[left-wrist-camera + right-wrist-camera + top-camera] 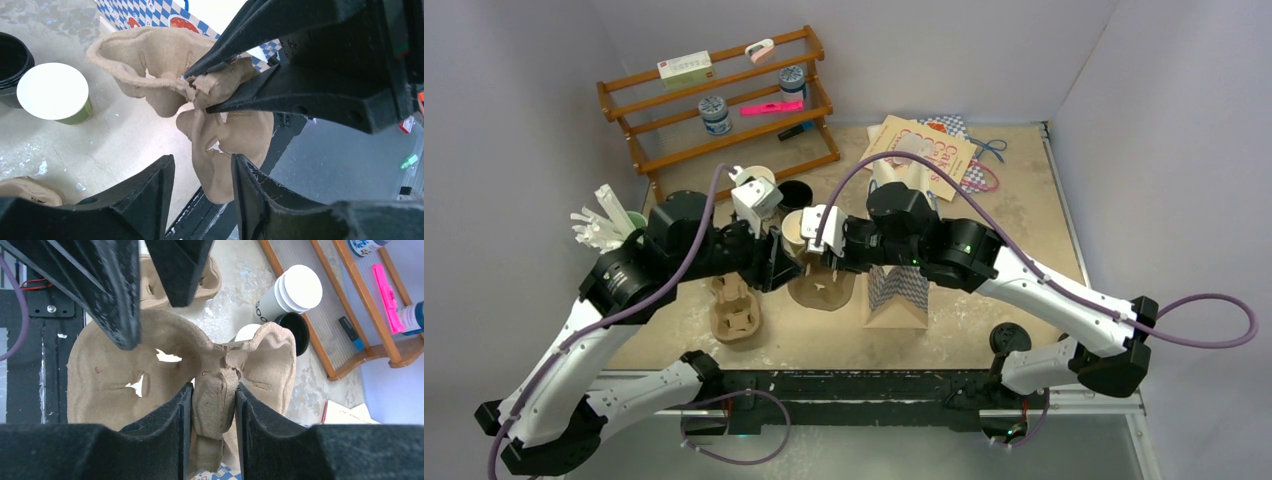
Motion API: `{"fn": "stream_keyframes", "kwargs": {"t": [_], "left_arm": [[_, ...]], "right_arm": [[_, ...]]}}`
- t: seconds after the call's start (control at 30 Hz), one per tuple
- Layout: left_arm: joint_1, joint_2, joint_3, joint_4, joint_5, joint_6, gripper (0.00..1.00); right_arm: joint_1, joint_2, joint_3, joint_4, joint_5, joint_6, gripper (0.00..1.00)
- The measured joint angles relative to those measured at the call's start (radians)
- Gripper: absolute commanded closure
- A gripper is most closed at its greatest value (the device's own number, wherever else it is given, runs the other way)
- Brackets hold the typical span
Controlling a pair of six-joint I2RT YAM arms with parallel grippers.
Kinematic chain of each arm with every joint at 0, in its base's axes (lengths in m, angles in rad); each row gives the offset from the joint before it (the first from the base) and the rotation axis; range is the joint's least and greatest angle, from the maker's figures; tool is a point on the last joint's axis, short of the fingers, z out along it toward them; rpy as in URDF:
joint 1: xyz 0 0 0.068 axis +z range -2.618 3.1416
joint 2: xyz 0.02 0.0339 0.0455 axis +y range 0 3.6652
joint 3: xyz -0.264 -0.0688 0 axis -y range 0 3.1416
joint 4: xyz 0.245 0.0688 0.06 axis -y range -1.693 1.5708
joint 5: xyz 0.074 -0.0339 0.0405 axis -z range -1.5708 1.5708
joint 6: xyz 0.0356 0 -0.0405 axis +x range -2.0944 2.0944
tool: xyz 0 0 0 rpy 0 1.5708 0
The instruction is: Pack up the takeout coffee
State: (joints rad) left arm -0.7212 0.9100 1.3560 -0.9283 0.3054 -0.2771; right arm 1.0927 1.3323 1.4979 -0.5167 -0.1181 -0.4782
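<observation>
takeout coffee [796,193] stands beyond both grippers | right gripper [213,390] clamps cup carrier [110,370] | left gripper [202,162] parted near its rim

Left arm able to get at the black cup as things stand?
Probably not yet. The left gripper is empty but close to the pulp carrier that the right gripper clamps. The black cup itself stands uncovered beside the green cup.

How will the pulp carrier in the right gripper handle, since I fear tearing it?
Probably light and fairly stiff: the pulp carrier holds its moulded shape. Likely fragile: holes show, and its ridge crumples in the right gripper.
</observation>
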Motion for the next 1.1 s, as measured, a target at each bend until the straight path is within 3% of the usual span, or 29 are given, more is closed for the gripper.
{"fn": "stream_keyframes", "kwargs": {"t": [0.17,0.43,0.7,0.87,1.1], "left_arm": [[0.000,-0.038,0.018,0.003,-0.053,-0.031,0.39],[0.000,-0.004,0.111,0.048,-0.178,-0.141,0.39],[0.000,0.161,0.134,0.171,-0.197,-0.254,0.38],[0.000,0.301,0.135,0.248,-0.164,-0.285,0.23],[-0.026,0.426,0.143,0.328,-0.125,-0.288,0.16]], "right_arm": [[0.000,-0.021,0.005,0.002,0.036,-0.002,0.66],[-0.014,-0.156,0.006,-0.021,0.121,-0.050,0.66],[-0.115,-0.287,0.009,-0.026,0.154,-0.065,0.67],[-0.144,-0.334,0.009,-0.026,0.174,-0.056,0.67],[-0.144,-0.395,0.010,0.006,0.212,-0.023,0.67]]}}
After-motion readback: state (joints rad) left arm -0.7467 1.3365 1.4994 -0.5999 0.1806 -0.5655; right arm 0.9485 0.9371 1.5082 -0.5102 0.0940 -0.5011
